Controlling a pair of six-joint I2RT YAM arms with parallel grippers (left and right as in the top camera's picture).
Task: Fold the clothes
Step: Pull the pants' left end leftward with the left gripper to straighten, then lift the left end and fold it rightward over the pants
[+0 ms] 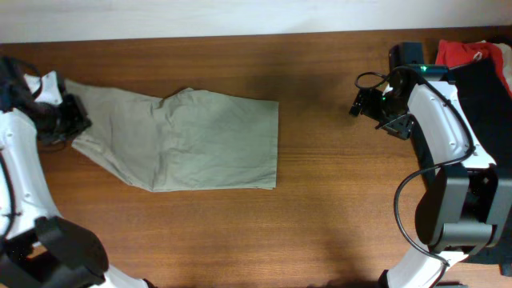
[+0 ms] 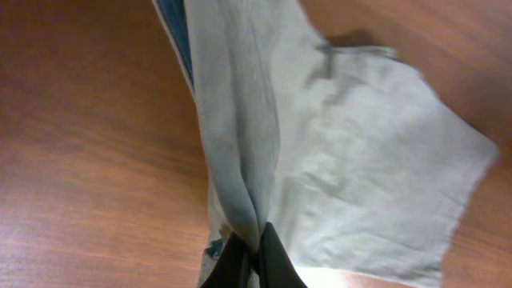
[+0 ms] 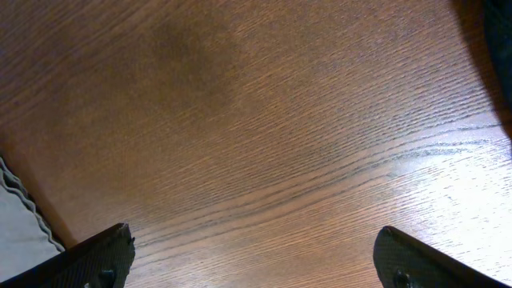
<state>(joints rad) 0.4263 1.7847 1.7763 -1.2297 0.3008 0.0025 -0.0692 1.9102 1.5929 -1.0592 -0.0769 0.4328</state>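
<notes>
The pale khaki-beige shorts (image 1: 200, 140) lie on the wooden table, left of middle, folded into a rough rectangle with a tail running to the far left. My left gripper (image 1: 70, 120) is shut on that left end; in the left wrist view the cloth (image 2: 336, 152) rises in a pinched ridge from the jaws (image 2: 254, 252). My right gripper (image 1: 364, 102) is open and empty above bare wood at the right, well apart from the shorts; its fingers (image 3: 252, 256) show wide apart. Black shorts (image 1: 484, 88) and a red-orange garment (image 1: 464, 53) lie at the far right.
The table's far edge meets a white wall (image 1: 240, 16) along the top. Bare wood (image 1: 320, 120) lies between the khaki shorts and the right arm. A pale cloth edge (image 3: 20, 216) shows at the left of the right wrist view.
</notes>
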